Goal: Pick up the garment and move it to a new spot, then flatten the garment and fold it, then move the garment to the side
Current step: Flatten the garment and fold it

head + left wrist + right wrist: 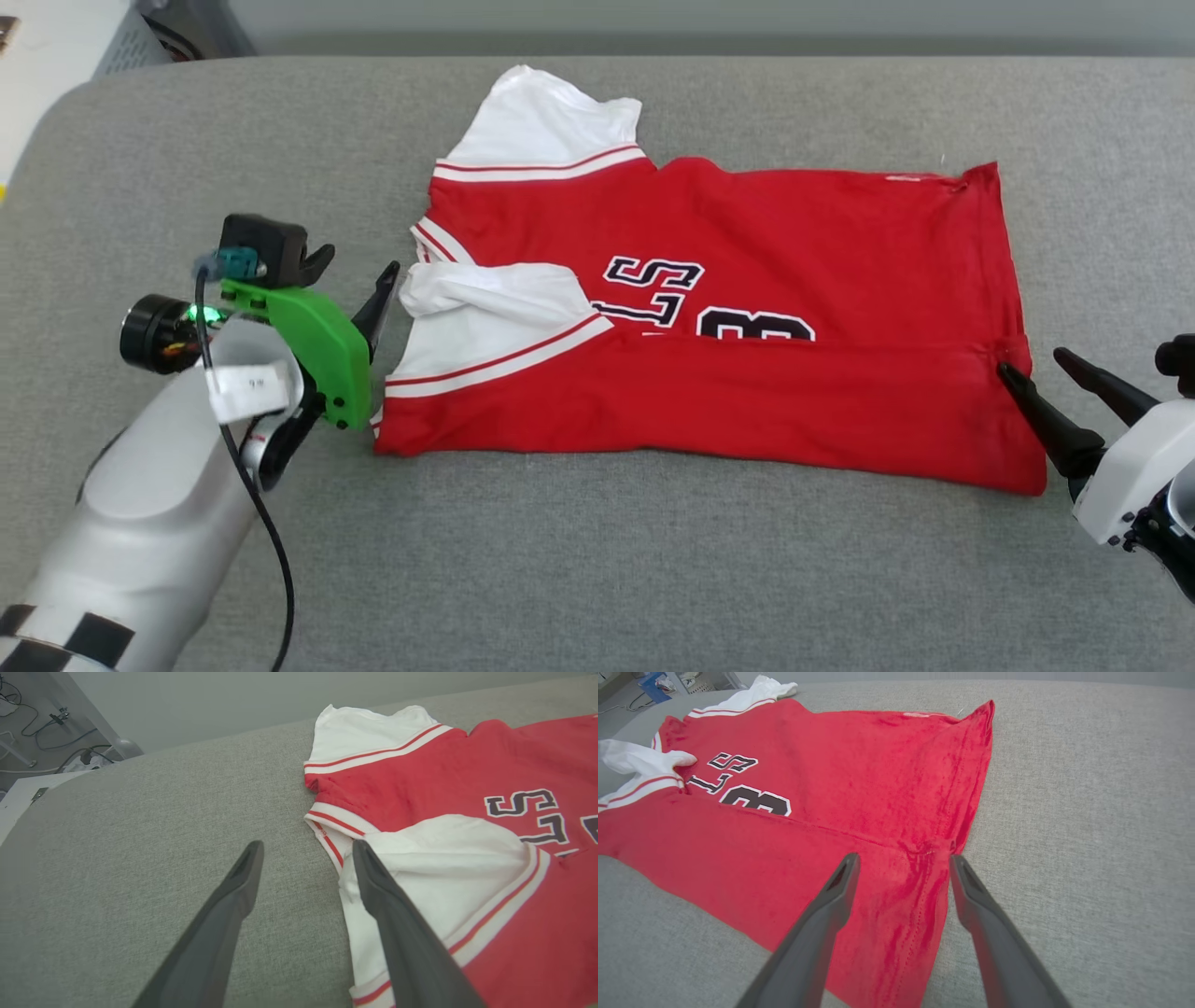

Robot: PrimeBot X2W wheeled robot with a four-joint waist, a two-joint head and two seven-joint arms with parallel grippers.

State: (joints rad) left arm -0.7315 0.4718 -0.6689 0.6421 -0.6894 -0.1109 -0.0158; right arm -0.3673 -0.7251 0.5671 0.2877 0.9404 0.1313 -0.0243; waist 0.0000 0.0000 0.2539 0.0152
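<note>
The garment (747, 233) lies spread on the grey cloth surface, red with dark, white-edged print facing up. Its near long edge is folded over the print. One white sleeve (541, 121) points to the far side, and the other (485, 299) lies folded onto the red body. My left gripper (359, 266) stands open just left of the collar end, and in the left wrist view the left gripper (306, 844) has one finger over the sleeve cuff (327, 844). My right gripper (1032, 362) is open at the hem; the right gripper (903, 856) straddles the hem's fold crease on the garment (854, 765).
The grey fabric surface (597, 560) runs wide on all sides of the garment, with a rounded corner at the far left. Beyond that corner, cables (60, 742) lie on the floor next to a pale unit (56, 47).
</note>
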